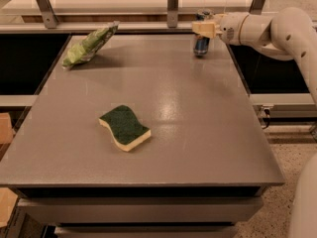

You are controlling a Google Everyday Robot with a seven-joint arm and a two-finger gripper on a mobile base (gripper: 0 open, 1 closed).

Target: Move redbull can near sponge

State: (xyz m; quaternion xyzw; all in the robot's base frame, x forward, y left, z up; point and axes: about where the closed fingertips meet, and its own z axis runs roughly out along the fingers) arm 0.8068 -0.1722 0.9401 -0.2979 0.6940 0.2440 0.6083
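Observation:
The redbull can point(201, 44) is a slim blue and silver can standing upright near the table's far right edge. My gripper point(204, 29) is at the can's upper part, reaching in from the right on the white arm point(257, 29), and it hides part of the can just below its top. The sponge point(125, 127) has a dark green top over pale yellow foam. It lies flat near the middle of the table, well to the front left of the can.
A light green snack bag point(89, 44) lies at the far left of the grey table point(198, 133). A metal rail with posts point(172, 6) runs behind the table's far edge. Dark gaps drop off on both sides of the table.

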